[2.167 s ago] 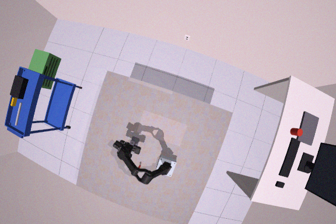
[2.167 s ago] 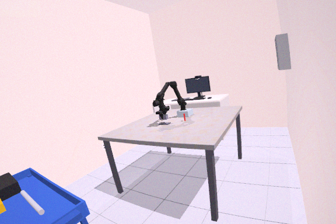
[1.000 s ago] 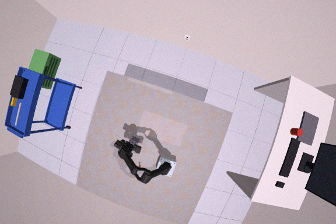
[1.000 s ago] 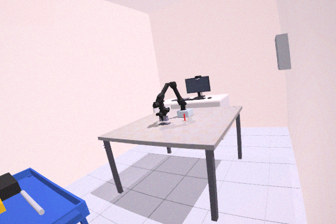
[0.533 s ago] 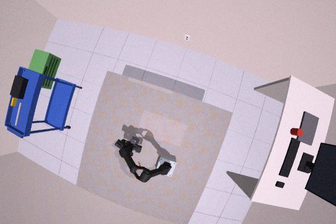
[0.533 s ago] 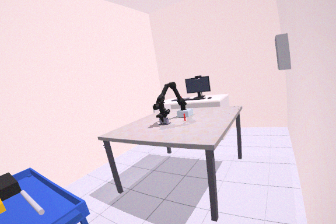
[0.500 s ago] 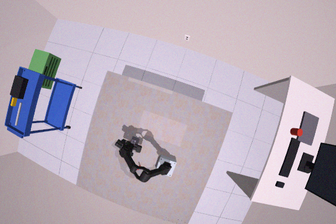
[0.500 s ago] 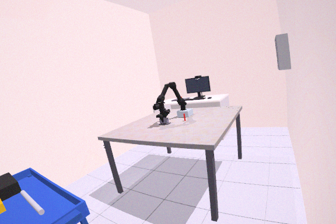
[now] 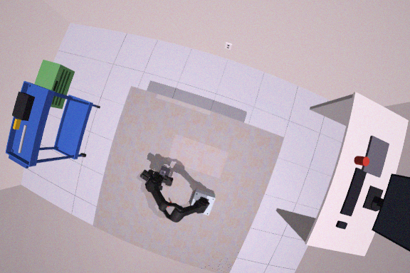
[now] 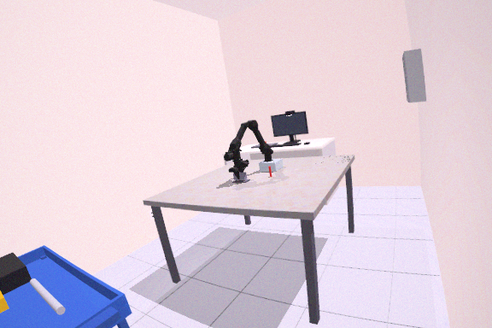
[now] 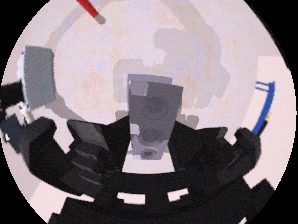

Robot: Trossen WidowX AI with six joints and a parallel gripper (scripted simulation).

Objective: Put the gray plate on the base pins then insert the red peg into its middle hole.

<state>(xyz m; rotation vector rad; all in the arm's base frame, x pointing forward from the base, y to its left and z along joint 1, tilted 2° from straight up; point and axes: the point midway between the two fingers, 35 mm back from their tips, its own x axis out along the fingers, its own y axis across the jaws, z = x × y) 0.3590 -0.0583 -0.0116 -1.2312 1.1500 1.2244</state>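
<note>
The gray plate [image 11: 164, 122] [image 10: 241, 175], a block with round holes along its face, is between the fingers of my gripper [image 11: 148, 116] [image 10: 239, 172]. The fingers are partly closed, one against each long side. The flat base [image 10: 241, 181] lies on the table directly under the plate. Its pins are hidden, and I cannot tell whether the plate touches it or sits flat. The red peg [image 9: 169, 203] [image 10: 270, 172] [image 11: 87, 8] looks upright on the table in the exterior view, apart from the gripper, between it and the arm's mount.
The pale blue arm mount [image 9: 208, 210] [image 10: 276, 166] [image 11: 39, 77] stands on the table [image 9: 200, 245] [image 10: 240, 202], beyond the peg. A blue cart [image 9: 40, 117] [image 10: 65, 278] and a white desk [image 9: 364, 110] with a monitor [image 9: 399, 210] [image 10: 289, 124] stand away from the table.
</note>
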